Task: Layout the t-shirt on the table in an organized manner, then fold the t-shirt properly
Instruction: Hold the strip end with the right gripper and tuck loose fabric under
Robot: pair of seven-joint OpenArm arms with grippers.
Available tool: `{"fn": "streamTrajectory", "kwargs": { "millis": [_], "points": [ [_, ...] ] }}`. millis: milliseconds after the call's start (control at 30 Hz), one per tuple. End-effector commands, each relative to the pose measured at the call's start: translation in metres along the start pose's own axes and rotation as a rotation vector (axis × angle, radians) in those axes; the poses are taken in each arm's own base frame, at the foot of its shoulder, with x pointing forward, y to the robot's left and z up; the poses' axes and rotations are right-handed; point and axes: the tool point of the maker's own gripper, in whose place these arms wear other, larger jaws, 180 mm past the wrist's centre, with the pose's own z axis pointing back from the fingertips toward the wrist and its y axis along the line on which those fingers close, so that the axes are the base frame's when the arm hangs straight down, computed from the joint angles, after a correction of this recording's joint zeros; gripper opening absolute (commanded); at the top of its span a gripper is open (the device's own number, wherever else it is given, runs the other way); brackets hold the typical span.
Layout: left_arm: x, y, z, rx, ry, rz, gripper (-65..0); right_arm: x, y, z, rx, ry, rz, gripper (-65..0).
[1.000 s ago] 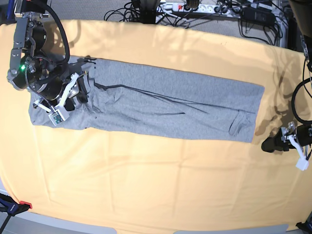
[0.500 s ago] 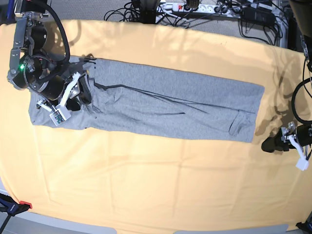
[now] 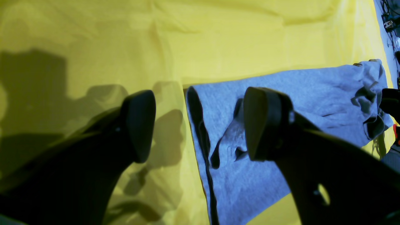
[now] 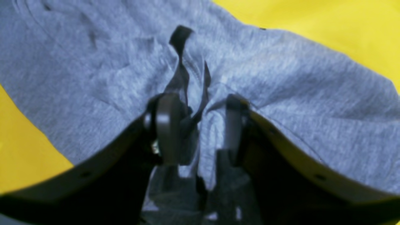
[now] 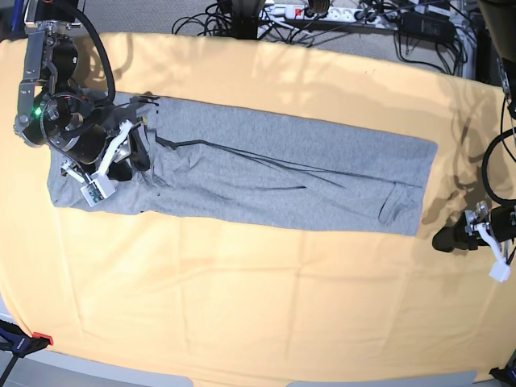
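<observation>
The grey t-shirt (image 5: 274, 169) lies as a long folded strip across the back half of the yellow-orange table (image 5: 242, 298). My right gripper (image 5: 121, 161) hovers over its left end. In the right wrist view the right gripper (image 4: 201, 125) is part open over a raised bunch of the t-shirt (image 4: 281, 78), a dark seam edge showing between the fingers. My left gripper (image 5: 463, 238) hovers off the strip's right end. In the left wrist view the left gripper (image 3: 200, 125) is open and holds nothing, with the t-shirt's (image 3: 281, 93) dark-edged hem behind the gap.
Cables and a power strip (image 5: 322, 12) lie beyond the table's back edge. A red-tipped clamp (image 5: 40, 337) sits at the front left corner. Bare cloth (image 3: 218, 31) stretches in front of the strip and to its right.
My right gripper has shifted slightly toward the back left with nothing held in it, and its jaws have narrowed a little. The left arm has not moved.
</observation>
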Motion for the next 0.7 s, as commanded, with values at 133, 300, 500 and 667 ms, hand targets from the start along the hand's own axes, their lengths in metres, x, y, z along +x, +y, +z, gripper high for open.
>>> {"fn": "streamTrajectory", "kwargs": {
  "millis": [133,300,500,667],
  "points": [
    [0.0249,-0.0039,0.0120,-0.007,-0.070,-0.028,-20.5,0.0142,-0.0035,0.0043,-0.003,-0.048,0.015,-41.0],
    [0.0247,-0.0037,0.0122,-0.007,-0.069,-0.028,-20.5,0.0143,-0.0031,0.0044,-0.001,-0.049,0.019,-40.6],
    [0.0247,-0.0038,0.0120,-0.007,-0.069,-0.028,-20.5,0.0142,-0.0027,0.0043,0.001,-0.048,0.022,-33.1],
    [0.0247,-0.0037,0.0122,-0.007,-0.069,-0.028,-20.5,0.0122,-0.0013,0.0031,-0.001,-0.046,0.009,-33.3]
  ]
}}
